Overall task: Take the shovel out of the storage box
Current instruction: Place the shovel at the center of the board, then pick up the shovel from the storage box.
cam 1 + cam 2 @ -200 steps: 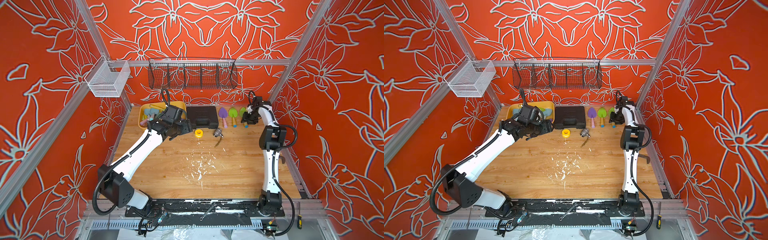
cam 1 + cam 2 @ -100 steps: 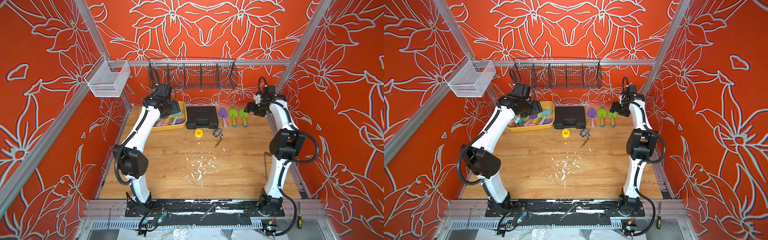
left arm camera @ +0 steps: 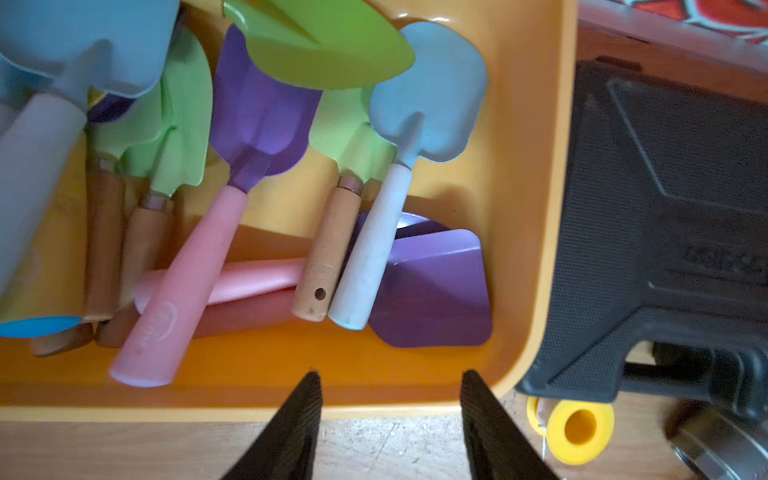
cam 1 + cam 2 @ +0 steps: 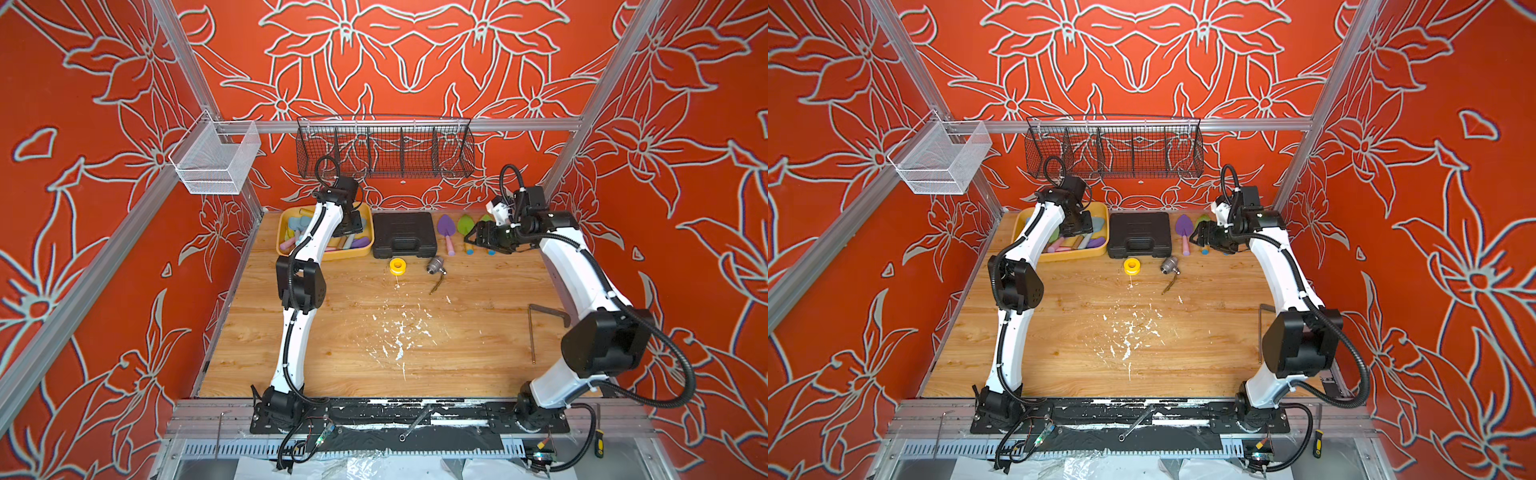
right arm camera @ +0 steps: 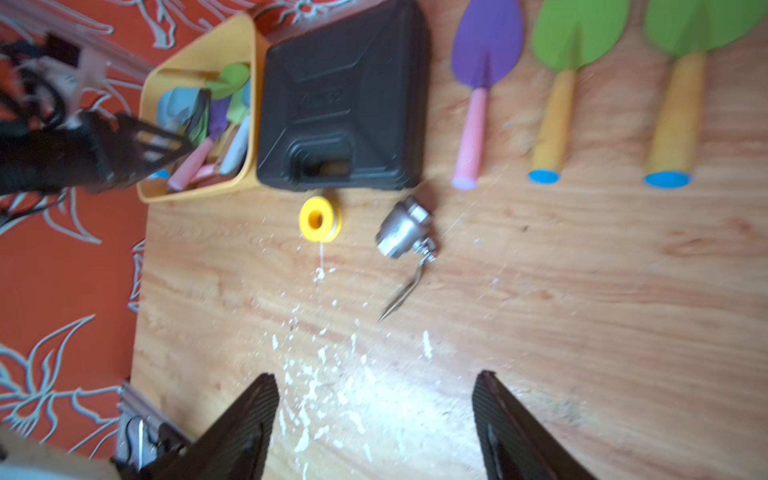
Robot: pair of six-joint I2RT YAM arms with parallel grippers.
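Left end effector [image 3: 390, 374] is shown partly spread and empty, poised over the six-o'clock wall of the storage box [image 4: 349, 254], which is set at eleven o'clock on the tabletop [image 4: 332, 357] and in which the shovels [image 3: 257, 116] are piled. Right end effector [image 5: 376, 376] is spread wide and empty; three loose shovels [image 4: 446, 226] are laid at one o'clock.
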